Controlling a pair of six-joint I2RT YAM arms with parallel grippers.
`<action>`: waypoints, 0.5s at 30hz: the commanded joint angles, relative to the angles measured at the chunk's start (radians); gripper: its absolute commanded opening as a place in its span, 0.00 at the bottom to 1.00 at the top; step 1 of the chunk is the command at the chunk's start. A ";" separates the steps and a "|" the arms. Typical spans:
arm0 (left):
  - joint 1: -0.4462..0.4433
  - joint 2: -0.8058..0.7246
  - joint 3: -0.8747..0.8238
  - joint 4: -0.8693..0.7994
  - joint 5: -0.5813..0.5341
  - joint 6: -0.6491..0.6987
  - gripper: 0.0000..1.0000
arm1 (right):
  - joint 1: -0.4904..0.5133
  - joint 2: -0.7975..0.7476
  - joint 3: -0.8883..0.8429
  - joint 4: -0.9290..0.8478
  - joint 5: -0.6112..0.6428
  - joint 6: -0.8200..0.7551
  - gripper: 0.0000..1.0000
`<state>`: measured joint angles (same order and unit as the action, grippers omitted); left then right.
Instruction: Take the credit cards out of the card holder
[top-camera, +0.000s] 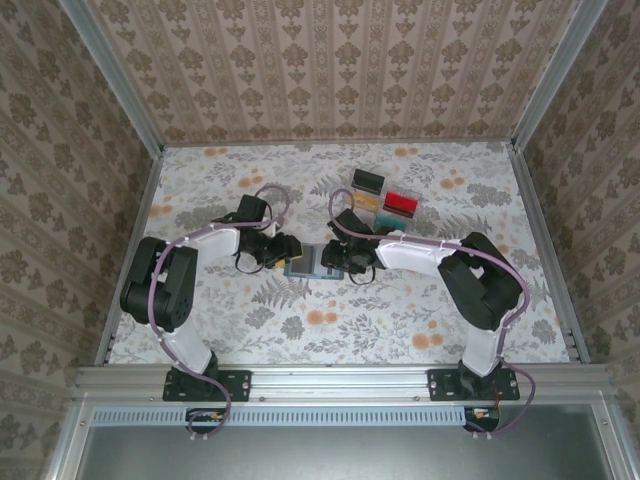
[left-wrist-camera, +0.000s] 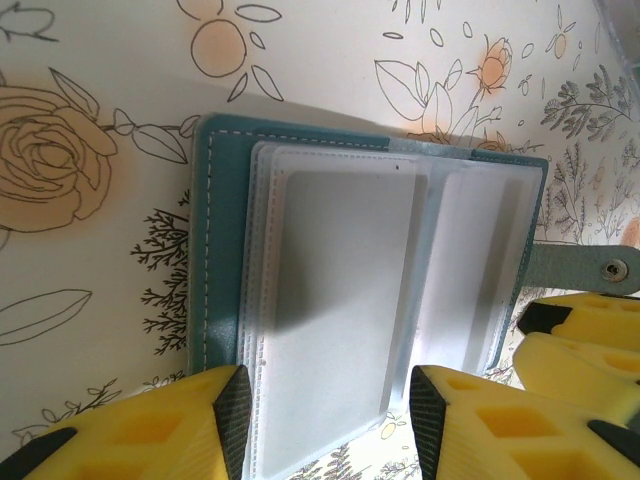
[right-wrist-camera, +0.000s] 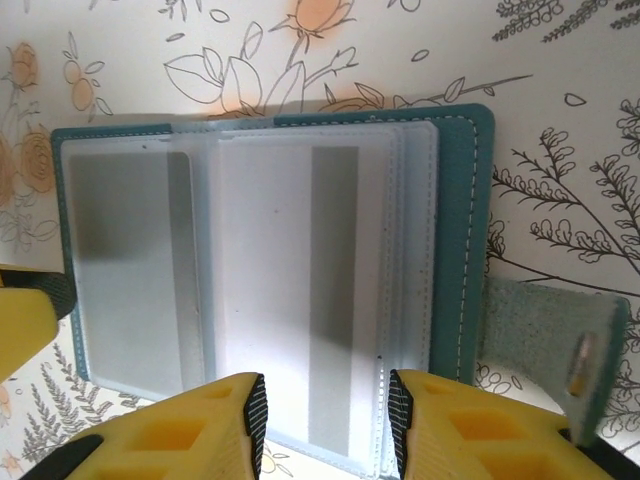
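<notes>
The left fingers (top-camera: 288, 252) are set part-open over one end of the card holder (top-camera: 311, 263), and the stack of clear sleeves (left-wrist-camera: 262, 300) is bracketed between their black pads (left-wrist-camera: 236, 415). Whether the stack is pinched or merely framed cannot be told. The right fingers (top-camera: 341, 257) are spread narrowly above a sleeve at the opposite end, with nothing gripped. The card holder lies opened flat beneath and between both sets of fingers.

The credit cards (right-wrist-camera: 335, 300) are probably best drawn out by sliding a pad along the card face toward the sleeve mouth while the teal cover is pinned by the other fingers, since the film looks slick and limp. The cards appear thin, stiff and pale, and one is crossed by a grey stripe. Beyond the right fingers, a stitched, grainy teal strap (right-wrist-camera: 545, 335) with a metal snap (right-wrist-camera: 583, 358) rests on the floral tabletop (right-wrist-camera: 560, 120).
</notes>
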<state>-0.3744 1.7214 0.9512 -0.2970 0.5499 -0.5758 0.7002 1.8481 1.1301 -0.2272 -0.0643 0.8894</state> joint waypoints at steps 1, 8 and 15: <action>-0.005 0.007 -0.012 -0.004 -0.004 0.001 0.48 | -0.005 0.029 0.024 -0.024 -0.025 -0.003 0.41; -0.006 0.011 -0.012 -0.002 -0.001 0.001 0.48 | -0.008 0.036 0.015 0.019 -0.065 -0.006 0.39; -0.005 0.014 -0.014 -0.001 0.001 0.002 0.48 | -0.013 0.017 0.008 0.023 -0.057 -0.009 0.35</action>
<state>-0.3744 1.7214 0.9493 -0.2977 0.5503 -0.5758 0.6922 1.8721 1.1313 -0.2104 -0.1127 0.8894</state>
